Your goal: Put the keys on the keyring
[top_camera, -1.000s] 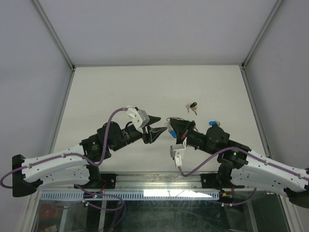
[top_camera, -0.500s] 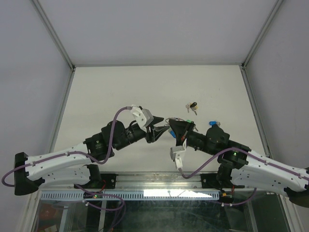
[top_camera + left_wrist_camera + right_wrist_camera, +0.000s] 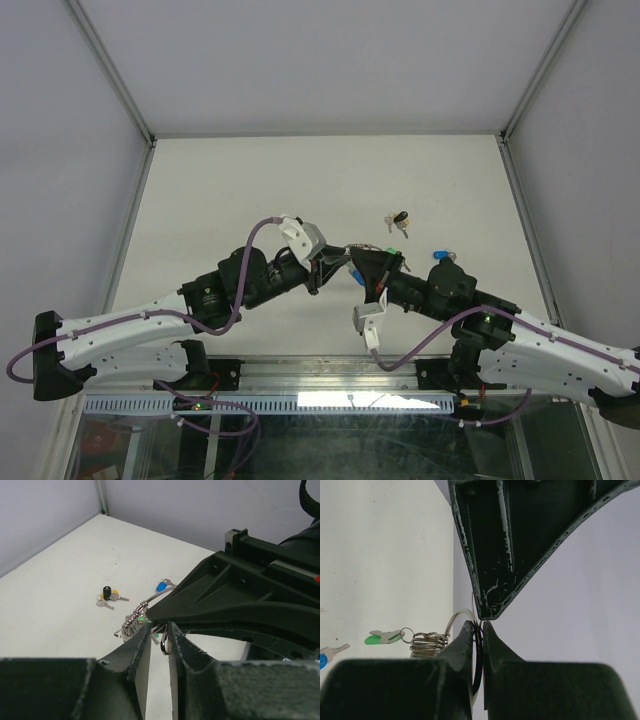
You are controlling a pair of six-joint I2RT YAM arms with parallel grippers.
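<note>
Right claw is clamped tight on the thin wire of the keyring, gripping it edge-on. My read is that this steadies the ring for the other arm. Just past its fingertips and off to one side hang a stack of small rings and the green key, out of the way of the pinch point.

Left claw sits nose to nose with it, jaws narrow, and a sliver of ring stands in the gap. There is daylight beside that sliver, so I'd call it not yet pinched. The likely aim is to take the opposite side and spread the coil.

The blue key lies loose on the table beyond the left claw's tips, not on the ring. The black-and-yellow bunch lies farther out, to the side.
</note>
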